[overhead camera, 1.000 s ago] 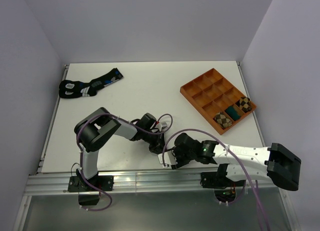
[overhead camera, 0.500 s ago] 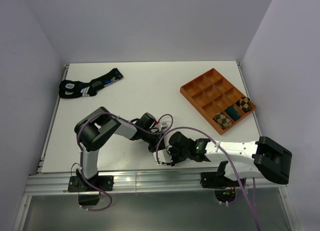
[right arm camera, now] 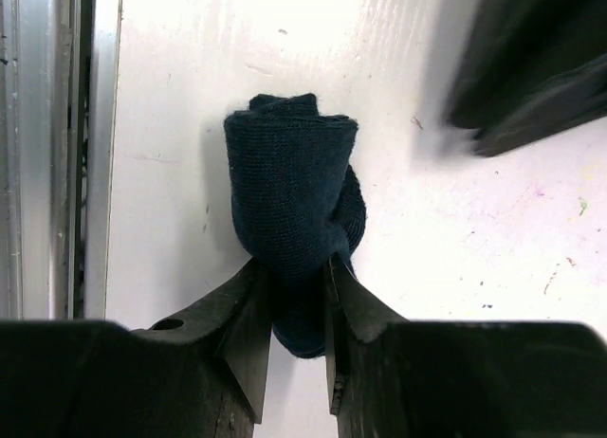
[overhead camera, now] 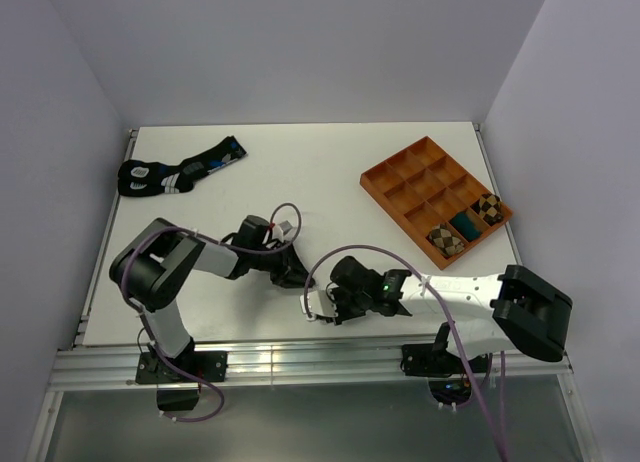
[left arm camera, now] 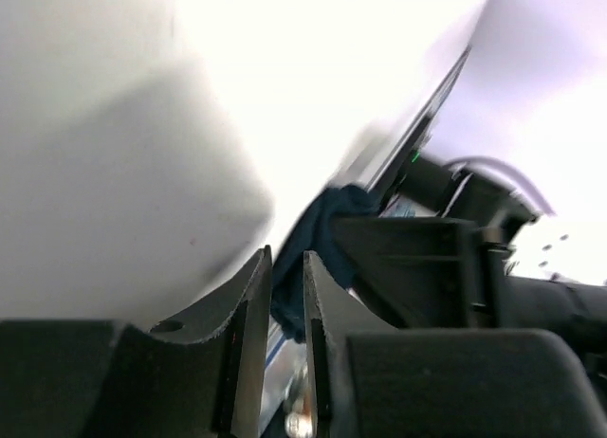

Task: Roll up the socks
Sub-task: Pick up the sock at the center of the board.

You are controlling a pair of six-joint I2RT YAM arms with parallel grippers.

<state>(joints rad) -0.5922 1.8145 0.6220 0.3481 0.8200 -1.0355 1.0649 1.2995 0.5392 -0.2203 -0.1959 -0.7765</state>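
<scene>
**Q:** Right gripper [right arm camera: 296, 265] status?
**A:** Clamped on the rolled navy sock [right arm camera: 294, 191], which rests at the 6 o'clock edge of the table [overhead camera: 300, 182].
**Q:** Left gripper [left arm camera: 286, 263]?
**A:** Jaws slightly parted and empty, at 10 o'clock from the sock.

One navy roll [right arm camera: 294, 229], three trayed rolls [overhead camera: 446, 241], one tray [overhead camera: 395, 168].

On your counter [overhead camera: 300, 172], the rolled sock [right arm camera: 294, 210] lies near the front edge, pinched between the fingers of the right claw [right arm camera: 297, 267]. The left claw [overhead camera: 290, 272] sits just left of it and slightly behind. Your tray [overhead camera: 380, 177] stands at the back right, with three rolled bundles [overhead camera: 445, 240] in the compartments along its near-right side. A pair of socks [overhead camera: 170, 172] lies at the back left, well apart.
</scene>
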